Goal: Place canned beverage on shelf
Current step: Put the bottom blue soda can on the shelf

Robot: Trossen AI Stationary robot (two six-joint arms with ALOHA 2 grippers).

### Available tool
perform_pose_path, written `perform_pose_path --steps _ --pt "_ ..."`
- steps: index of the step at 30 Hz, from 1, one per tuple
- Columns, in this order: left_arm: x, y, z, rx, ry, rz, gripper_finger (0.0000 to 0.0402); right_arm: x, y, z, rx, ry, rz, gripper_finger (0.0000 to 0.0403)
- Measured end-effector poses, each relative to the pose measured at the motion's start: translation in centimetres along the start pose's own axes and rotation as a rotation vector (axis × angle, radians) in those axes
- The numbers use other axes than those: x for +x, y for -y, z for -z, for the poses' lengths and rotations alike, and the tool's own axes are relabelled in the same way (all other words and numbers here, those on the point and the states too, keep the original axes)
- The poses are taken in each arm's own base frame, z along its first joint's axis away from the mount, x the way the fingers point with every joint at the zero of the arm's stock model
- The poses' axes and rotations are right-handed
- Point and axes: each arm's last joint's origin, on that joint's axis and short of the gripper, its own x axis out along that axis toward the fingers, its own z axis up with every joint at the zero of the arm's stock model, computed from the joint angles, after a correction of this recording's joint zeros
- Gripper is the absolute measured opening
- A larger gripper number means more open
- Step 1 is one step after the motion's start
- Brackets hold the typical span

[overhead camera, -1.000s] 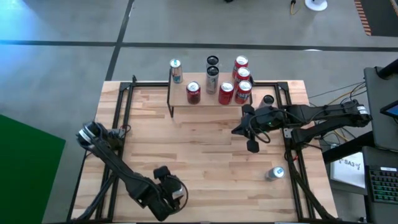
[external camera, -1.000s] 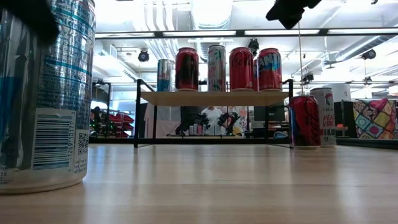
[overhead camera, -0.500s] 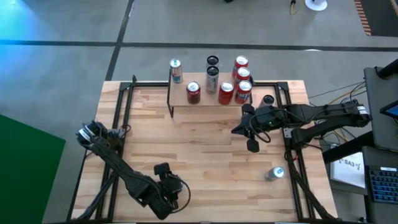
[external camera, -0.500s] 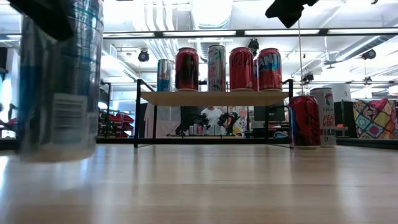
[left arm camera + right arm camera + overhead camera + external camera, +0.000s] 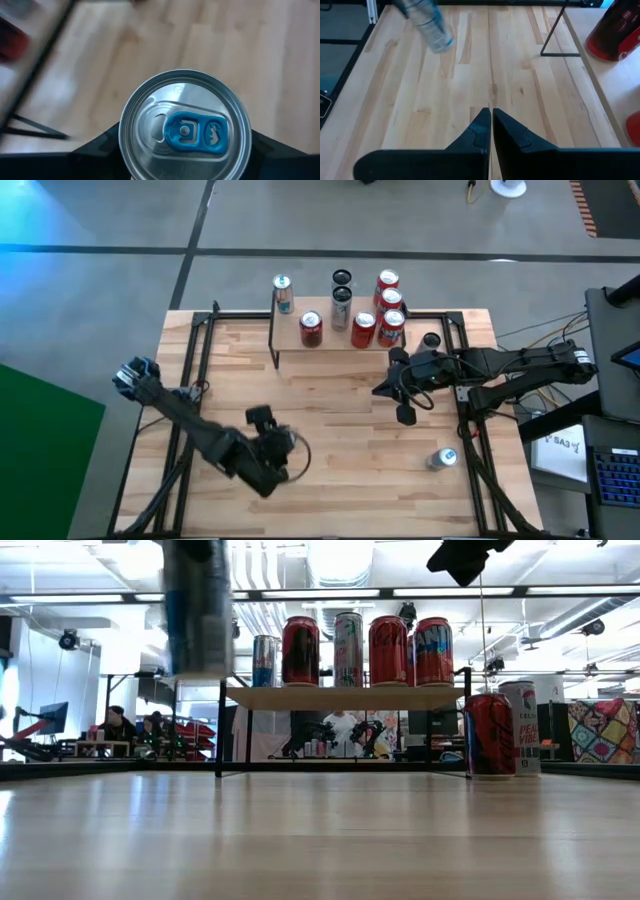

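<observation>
- The left gripper (image 5: 268, 452) is clenched on a silver-and-blue can (image 5: 185, 125), holding it upright with its dark fingers (image 5: 97, 147) pressed against opposite sides of the can's body.
- In the left wrist view the can's lid faces the camera, its blue pull tab (image 5: 196, 132) in plain sight.
- In the low view the can (image 5: 198, 610) hangs well above the tabletop (image 5: 320, 840), clear of the wood, off to the left of the shelf (image 5: 345, 698).
- In the high view the held can is on the near side of the shelf (image 5: 340, 335), well apart from it, over the slatted tabletop (image 5: 330, 420).
- The shelf carries several upright cans, among them red cans (image 5: 311, 328) and a tall dark can (image 5: 341, 305).
- More cans stand just beyond the shelf's right end.
- The right gripper (image 5: 392, 392) waits near the shelf's right end, its fingers (image 5: 485, 130) pressed together on nothing.
- Another silver-and-blue can (image 5: 441, 459) stands alone on the tabletop, well away from the shelf, near the right arm's side.
</observation>
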Motion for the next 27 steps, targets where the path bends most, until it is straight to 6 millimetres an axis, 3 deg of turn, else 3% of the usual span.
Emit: perform_pose_path --steps 10,18,27 --pt "-1.9 -10.0 -3.5 0.021 0.063 -0.101 0.0212 0.0 0.0 -0.1 -0.016 0.010 0.000 0.0009" --pt "-2.0 -18.2 -5.0 -0.039 0.082 -0.294 0.0212 0.2 0.0 -0.1 -0.018 0.002 0.001 0.0009" --pt "-1.1 -24.2 -5.3 -0.156 0.054 -0.249 0.0212 0.8 0.0 -0.1 -0.027 -0.011 0.017 0.0009"
